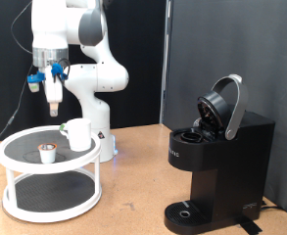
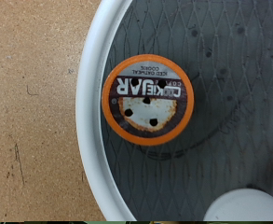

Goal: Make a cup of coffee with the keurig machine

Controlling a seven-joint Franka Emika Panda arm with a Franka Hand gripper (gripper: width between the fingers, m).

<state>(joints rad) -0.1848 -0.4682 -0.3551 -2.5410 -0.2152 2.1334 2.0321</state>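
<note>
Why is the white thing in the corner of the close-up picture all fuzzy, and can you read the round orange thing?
In the wrist view the cup is a soft blur cut off by the edge, while the pod is sharp, its lettering readable though turned upside down. In the exterior view the keurig machine is dark against the grey wall, and the pincer hangs above the tray.

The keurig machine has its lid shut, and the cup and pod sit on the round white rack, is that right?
Not quite: the exterior view shows the keurig machine with its lid raised open. The cup and pod do sit on the round white rack.
</note>
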